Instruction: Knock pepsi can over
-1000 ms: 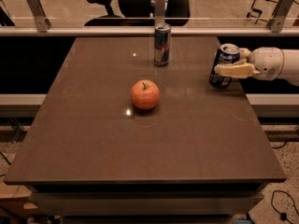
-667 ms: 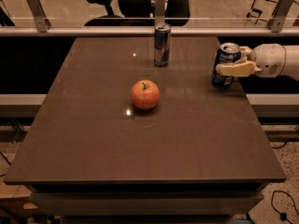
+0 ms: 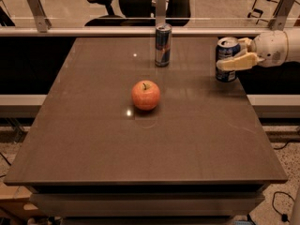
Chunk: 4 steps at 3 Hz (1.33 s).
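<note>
The pepsi can [image 3: 225, 74], dark blue with a silver top, is held just above the table near its right edge at the back. My gripper [image 3: 230, 54] reaches in from the right and is shut on it. One cream finger [image 3: 238, 62] lies across the can's front and the other sits behind its top rim. The can looks close to upright.
A tall slim silver-blue-red can [image 3: 162, 45] stands at the back centre. A red apple [image 3: 146, 95] lies mid-table. The brown table [image 3: 140, 149] ends just right of the pepsi can. A rail and office chairs stand behind the table.
My gripper has risen slightly. The pepsi can has shifted with it and is straighter than before.
</note>
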Each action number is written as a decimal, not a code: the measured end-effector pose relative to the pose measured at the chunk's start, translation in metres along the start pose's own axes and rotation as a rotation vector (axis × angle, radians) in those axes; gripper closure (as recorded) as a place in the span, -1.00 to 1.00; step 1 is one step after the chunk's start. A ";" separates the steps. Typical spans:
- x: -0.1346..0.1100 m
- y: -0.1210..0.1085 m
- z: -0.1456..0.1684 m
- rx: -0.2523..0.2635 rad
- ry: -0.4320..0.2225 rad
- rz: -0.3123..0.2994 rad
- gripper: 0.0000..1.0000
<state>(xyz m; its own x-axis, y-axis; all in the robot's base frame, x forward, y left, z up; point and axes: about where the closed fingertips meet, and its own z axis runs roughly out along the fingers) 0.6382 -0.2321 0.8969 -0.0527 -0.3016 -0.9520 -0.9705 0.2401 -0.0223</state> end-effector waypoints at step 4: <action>-0.016 0.002 0.006 0.099 0.388 -0.075 1.00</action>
<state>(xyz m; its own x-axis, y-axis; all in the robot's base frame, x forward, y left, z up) 0.6385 -0.2212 0.9106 -0.0856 -0.6426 -0.7614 -0.9486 0.2861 -0.1349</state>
